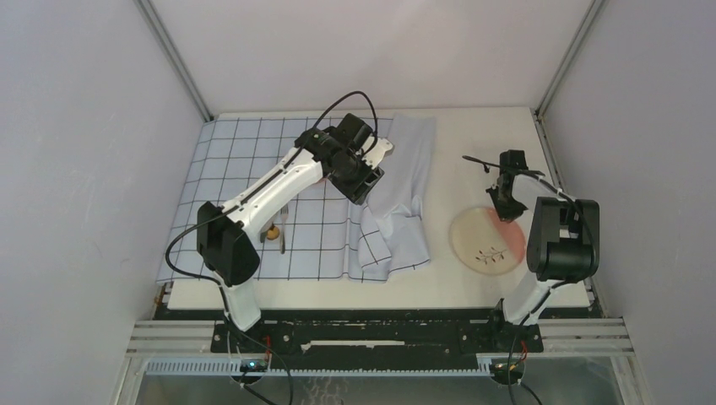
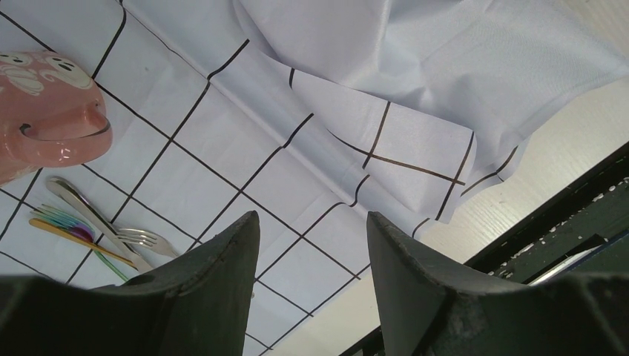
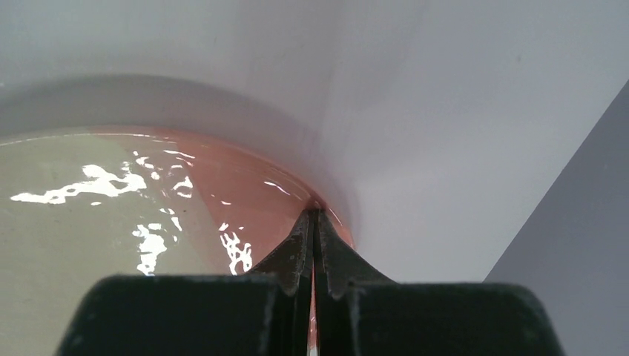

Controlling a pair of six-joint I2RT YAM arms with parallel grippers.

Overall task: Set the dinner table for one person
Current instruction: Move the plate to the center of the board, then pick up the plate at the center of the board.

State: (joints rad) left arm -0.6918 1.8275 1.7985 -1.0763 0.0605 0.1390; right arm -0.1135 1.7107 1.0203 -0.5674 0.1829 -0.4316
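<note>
The cream-white dinner table (image 1: 473, 126) carries a pale-blue gridded cloth (image 1: 236, 169) on its left half, with the cloth's right side bunched into folds (image 1: 405, 186). A round cream and pink plate (image 1: 481, 245) lies at the right. My right gripper (image 1: 505, 213) is shut on the plate's far pink rim; the rim (image 3: 245, 193) runs between the closed jaws of that gripper (image 3: 312, 213). My left gripper (image 1: 365, 187) hangs open above the cloth (image 2: 319, 148), and the gap of the gripper (image 2: 311, 216) holds nothing.
A pink mug (image 2: 44, 111) lies on the cloth left of the left gripper, with a fork, spoon and coloured cutlery (image 2: 96, 230) nearer the front. The cutlery (image 1: 283, 228) sits beside the left arm. Grey walls enclose the table; a black rail (image 2: 564, 215) runs along its near edge.
</note>
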